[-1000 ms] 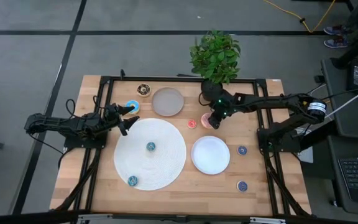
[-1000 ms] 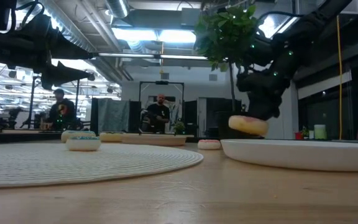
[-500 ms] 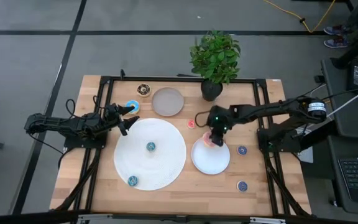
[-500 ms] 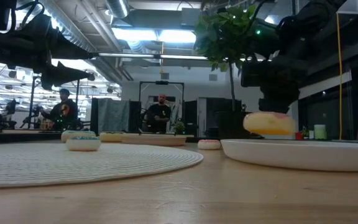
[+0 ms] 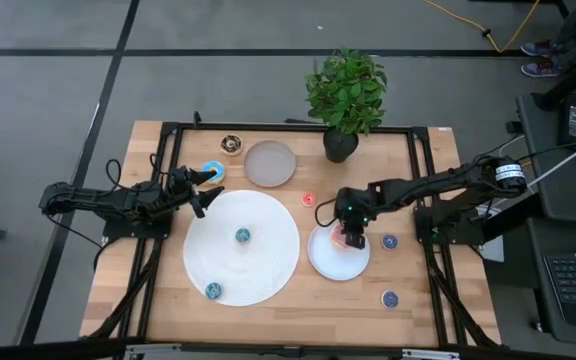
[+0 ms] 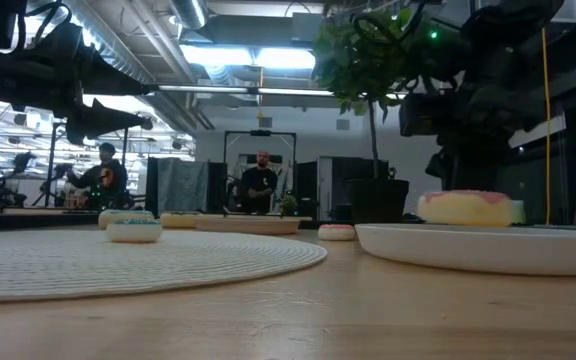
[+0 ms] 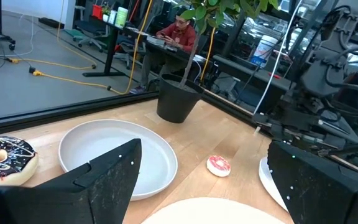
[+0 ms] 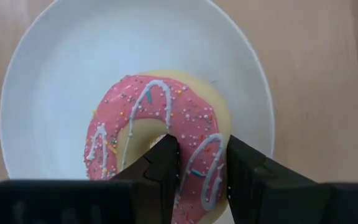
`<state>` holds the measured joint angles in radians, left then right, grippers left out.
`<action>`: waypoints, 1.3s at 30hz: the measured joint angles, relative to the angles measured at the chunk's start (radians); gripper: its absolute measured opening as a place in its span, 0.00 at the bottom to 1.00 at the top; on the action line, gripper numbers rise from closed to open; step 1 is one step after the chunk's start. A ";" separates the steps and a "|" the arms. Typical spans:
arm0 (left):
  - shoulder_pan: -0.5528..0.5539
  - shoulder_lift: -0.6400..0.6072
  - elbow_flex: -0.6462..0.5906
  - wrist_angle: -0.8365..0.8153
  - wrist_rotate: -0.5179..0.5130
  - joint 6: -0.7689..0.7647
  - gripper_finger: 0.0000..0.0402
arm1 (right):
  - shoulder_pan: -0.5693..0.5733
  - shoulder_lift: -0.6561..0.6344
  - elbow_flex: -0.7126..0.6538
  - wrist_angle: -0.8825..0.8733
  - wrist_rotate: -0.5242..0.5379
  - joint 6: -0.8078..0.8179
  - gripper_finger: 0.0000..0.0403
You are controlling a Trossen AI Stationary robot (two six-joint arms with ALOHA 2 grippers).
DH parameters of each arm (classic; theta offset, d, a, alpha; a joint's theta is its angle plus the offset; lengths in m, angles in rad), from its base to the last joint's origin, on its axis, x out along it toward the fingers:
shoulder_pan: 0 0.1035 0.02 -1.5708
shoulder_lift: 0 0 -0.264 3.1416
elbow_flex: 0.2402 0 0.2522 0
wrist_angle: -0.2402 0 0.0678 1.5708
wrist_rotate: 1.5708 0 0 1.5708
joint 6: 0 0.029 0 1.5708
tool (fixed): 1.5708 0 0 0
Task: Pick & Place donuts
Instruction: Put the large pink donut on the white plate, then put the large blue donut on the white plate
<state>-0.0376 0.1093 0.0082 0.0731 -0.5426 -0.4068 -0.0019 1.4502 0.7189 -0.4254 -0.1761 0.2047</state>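
Observation:
The pink-iced donut (image 8: 154, 118) lies on the white plate (image 8: 55, 81), right of the table's middle (image 5: 338, 265). My right gripper (image 5: 349, 236) stands over it and is shut on it. In the low view the donut (image 6: 465, 207) rests flat on the plate (image 6: 488, 245). My left gripper (image 5: 203, 190) hangs open above the far left rim of the large white disc (image 5: 268, 270), beside the blue donut (image 5: 212, 171). In its wrist view the fingers (image 7: 104, 174) are spread wide. My right gripper pinches the pink donut's ring wall (image 8: 201, 165) from above, pointing down. One finger (image 8: 163, 158) is in the hole and the other (image 8: 247, 165) is outside the ring. The donut lies flat with its underside on the white plate.
A chocolate donut (image 5: 231, 144) and a grey plate (image 5: 270, 163) sit near the far edge, by a potted plant (image 5: 346, 95). A small red-pink donut (image 5: 308, 199) lies beyond the white plate. Two teal ones (image 5: 242, 236) (image 5: 213, 290) rest on the disc, two dark blue ones (image 5: 389, 241) (image 5: 389, 298) at right.
My right gripper has carried the pink donut from beside the plant pot toward the table's near edge and down. The donut, held in the air a second ago, now rests on the white plate.

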 joint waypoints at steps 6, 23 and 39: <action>0.000 0.000 0.000 0.000 0.000 0.000 0.84 | 0.001 0.003 -0.001 -0.011 0.000 -0.021 0.28; 0.000 0.000 0.000 0.005 -0.017 -0.062 0.84 | 0.001 0.033 -0.002 -0.012 0.002 -0.054 0.46; 0.000 0.000 0.000 0.005 -0.129 -0.149 0.84 | 0.001 -0.007 0.111 -0.094 0.051 -0.086 0.60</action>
<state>-0.0374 0.1097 0.0086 0.0776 -0.6713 -0.5556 -0.0013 1.4433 0.8296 -0.5191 -0.1248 0.1186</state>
